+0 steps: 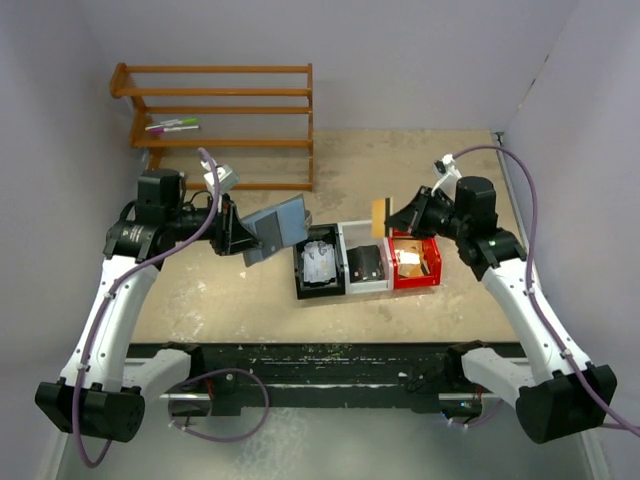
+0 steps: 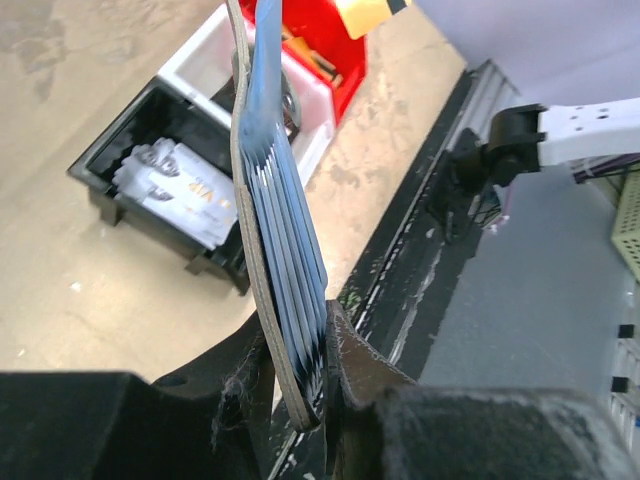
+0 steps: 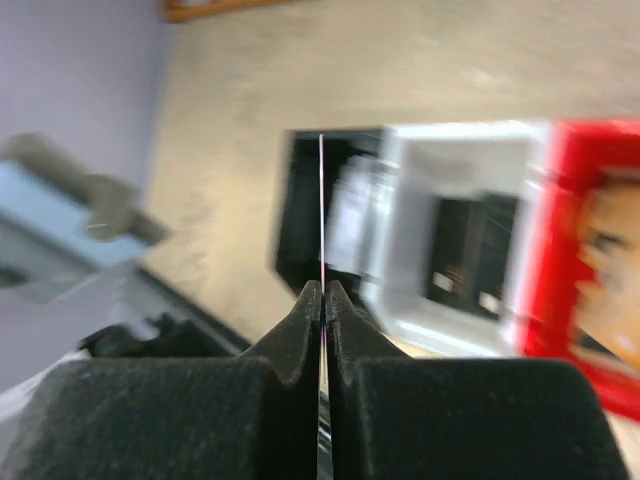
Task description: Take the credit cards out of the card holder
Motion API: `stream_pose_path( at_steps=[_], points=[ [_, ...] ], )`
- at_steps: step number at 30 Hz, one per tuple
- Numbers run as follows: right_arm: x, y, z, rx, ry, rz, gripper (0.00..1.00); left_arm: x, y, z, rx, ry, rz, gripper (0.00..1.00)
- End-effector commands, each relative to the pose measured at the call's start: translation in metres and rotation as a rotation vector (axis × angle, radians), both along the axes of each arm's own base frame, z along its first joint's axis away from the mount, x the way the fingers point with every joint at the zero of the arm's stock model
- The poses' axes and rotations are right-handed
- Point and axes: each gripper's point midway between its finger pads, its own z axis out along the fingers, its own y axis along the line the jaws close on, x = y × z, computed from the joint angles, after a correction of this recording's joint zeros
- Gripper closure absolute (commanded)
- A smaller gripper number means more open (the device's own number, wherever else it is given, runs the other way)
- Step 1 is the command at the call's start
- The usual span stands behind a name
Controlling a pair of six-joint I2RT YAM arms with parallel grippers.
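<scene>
My left gripper (image 1: 243,236) is shut on the blue-grey card holder (image 1: 277,224) and holds it up in the air, left of the bins. In the left wrist view the holder (image 2: 278,240) shows edge-on between the fingers of that gripper (image 2: 322,365). My right gripper (image 1: 397,219) is shut on a tan-gold card (image 1: 378,217), held above the white and red bins. In the right wrist view the card (image 3: 321,200) is a thin edge-on line rising from the closed gripper (image 3: 322,292). A pale silvery card (image 1: 320,262) lies in the black bin, and a black card (image 1: 366,263) in the white bin.
Black bin (image 1: 303,283), white bin (image 1: 352,234) and red bin (image 1: 432,265) stand side by side mid-table; the red one holds a tan card (image 1: 408,262). A wooden rack (image 1: 220,120) with markers stands at the back left. Walls close both sides.
</scene>
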Motion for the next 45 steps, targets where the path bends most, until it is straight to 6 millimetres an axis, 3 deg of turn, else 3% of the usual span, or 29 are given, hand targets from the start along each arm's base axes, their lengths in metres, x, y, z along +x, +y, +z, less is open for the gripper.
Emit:
stream_pose_path(
  at_steps=[1,8,18,24,28,35,41,45],
  points=[
    [-0.005,-0.076,-0.072,-0.372,0.21,-0.283,1.0,0.012,0.01,0.004,0.094,-0.115,0.025,1.0],
    [0.001,-0.134,-0.094,-0.594,0.262,-0.537,1.0,-0.003,0.005,0.012,0.054,-0.136,-0.043,1.0],
    [0.03,-0.154,-0.138,-0.794,0.317,-0.588,1.0,-0.012,0.001,0.019,0.025,-0.129,-0.077,1.0],
    [0.041,-0.136,-0.147,-1.008,0.299,-0.6,1.0,-0.014,0.001,0.022,0.02,-0.135,-0.079,1.0],
    [0.038,-0.137,-0.163,-1.115,0.335,-0.616,1.0,-0.015,0.001,0.024,0.017,-0.138,-0.078,1.0],
    [0.036,-0.127,-0.172,-1.236,0.343,-0.606,1.0,-0.019,0.0,0.029,0.01,-0.144,-0.091,1.0],
    [0.033,-0.105,-0.181,-1.159,0.348,-0.54,0.68,-0.019,-0.001,0.03,0.002,-0.139,-0.096,1.0],
    [0.037,-0.082,-0.156,-1.047,0.312,-0.493,0.57,-0.019,-0.001,0.031,-0.004,-0.129,-0.098,1.0]
  ],
)
